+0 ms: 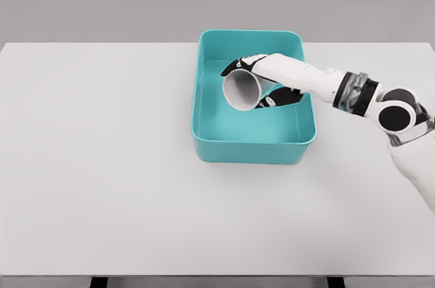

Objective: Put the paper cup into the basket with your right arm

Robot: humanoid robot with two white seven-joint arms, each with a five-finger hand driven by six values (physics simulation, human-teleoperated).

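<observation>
Cup [242,90] sits clamped sideways in our right hand [266,83], fingers [275,100] wrapped round its wall, mouth pointing away from the wrist, held over the basket [249,149] just beneath the palm so that letting go should drop it inside.

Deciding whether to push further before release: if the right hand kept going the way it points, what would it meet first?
Probably the basket, its left inner wall. The right hand points left, holding the paper cup over the inside; its height is unclear.
</observation>
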